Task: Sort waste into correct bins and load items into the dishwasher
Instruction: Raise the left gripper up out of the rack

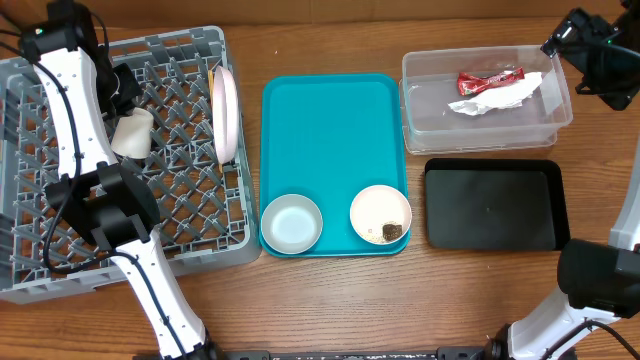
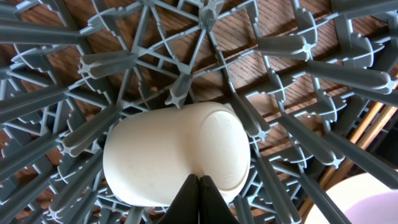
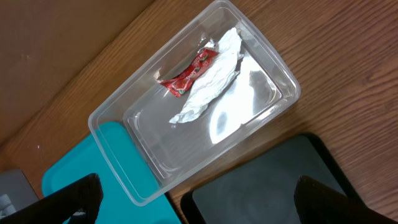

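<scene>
1. Cup (image 2: 177,152): small, white, lying on its side on the lattice floor of the grey dish rack (image 1: 190,215), in the rack's left half.
2. Left gripper (image 2: 199,196): jaws pressed together with nothing between them. The tips sit right at the cup's lower edge in the wrist view. Contact cannot be told.
3. Plate (image 1: 224,112): round, white, standing on edge inside the rack near its right wall.
4. Teal tray (image 1: 330,120): lies between the rack and the bins and carries 2 bowls at its near end. The pale bowl (image 1: 291,222) is on the left. The white bowl (image 1: 381,213) on the right holds a brown food chunk (image 1: 391,231).
5. Clear tub (image 1: 440,110): holds the red wrapper (image 1: 490,77) and the crumpled napkin (image 1: 495,98), which touch.
6. Black tray (image 1: 490,205): just beside the tub, on its near side.
7. Right gripper (image 3: 198,190): jaws wide apart, holding nothing, hanging above the tub and black tray.
</scene>
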You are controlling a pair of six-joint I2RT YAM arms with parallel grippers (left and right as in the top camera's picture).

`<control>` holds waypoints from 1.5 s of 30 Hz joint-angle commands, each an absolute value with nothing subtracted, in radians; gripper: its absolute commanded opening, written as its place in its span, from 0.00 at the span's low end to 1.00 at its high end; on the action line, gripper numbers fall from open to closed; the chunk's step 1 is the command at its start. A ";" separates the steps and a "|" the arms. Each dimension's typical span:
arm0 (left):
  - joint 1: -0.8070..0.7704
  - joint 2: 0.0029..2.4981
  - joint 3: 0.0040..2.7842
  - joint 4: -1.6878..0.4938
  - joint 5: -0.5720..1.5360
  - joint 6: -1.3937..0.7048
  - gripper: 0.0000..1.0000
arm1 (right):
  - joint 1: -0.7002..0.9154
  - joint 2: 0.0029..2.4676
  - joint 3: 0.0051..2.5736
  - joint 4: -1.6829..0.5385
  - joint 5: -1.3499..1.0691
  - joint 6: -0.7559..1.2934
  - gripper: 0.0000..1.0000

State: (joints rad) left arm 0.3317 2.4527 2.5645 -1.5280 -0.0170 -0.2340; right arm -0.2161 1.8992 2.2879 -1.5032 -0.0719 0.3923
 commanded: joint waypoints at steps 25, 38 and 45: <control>0.334 2.469 2.560 -1.555 -0.020 -0.242 0.04 | -0.218 1.894 2.303 -1.498 -0.072 0.397 1.00; 0.386 2.466 2.562 -1.663 -0.065 -0.308 0.04 | -0.218 1.894 2.303 -1.498 -0.072 0.397 1.00; 0.491 2.401 2.563 -1.683 0.031 -0.322 0.04 | -0.218 1.894 2.303 -1.498 -0.072 0.397 1.00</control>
State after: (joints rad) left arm 0.4255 2.4516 2.5649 -1.6905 0.0059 -0.2989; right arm -0.2161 1.8992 2.2879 -1.5028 -0.0719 0.3923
